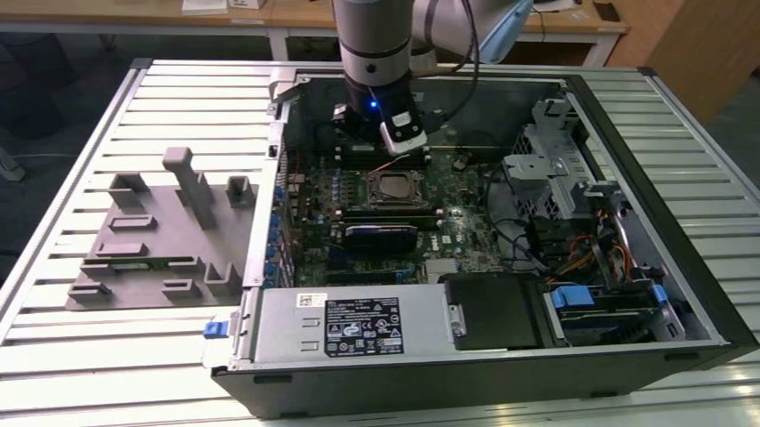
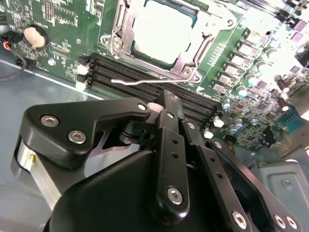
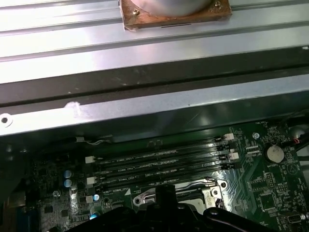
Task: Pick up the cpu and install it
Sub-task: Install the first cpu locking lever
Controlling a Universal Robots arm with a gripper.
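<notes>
Silvery cpu (image 2: 161, 31) sits in its socket just beyond the tool (image 2: 166, 104), whose narrowed, empty fingers could snag the socket's lever wire.

In the exterior view the end effector (image 1: 383, 140) is mostly masked by the arm's wrist and a white camera housing (image 1: 404, 133), so how its fingers stand cannot be told. In the second wrist view its black linkage (image 2: 164, 159) covers the memory slots (image 2: 145, 82) nearest it, and the cpu (image 2: 161, 29), beyond the end effector, is cut by the picture's edge and washed out by glare (its surface shows no detail). In the first wrist view the socket frame (image 3: 212, 191) just past the end effector (image 3: 166, 212) is half hidden behind it, and a copper-edged block (image 3: 174, 17) on the worktop (image 3: 145, 53) is cropped
</notes>
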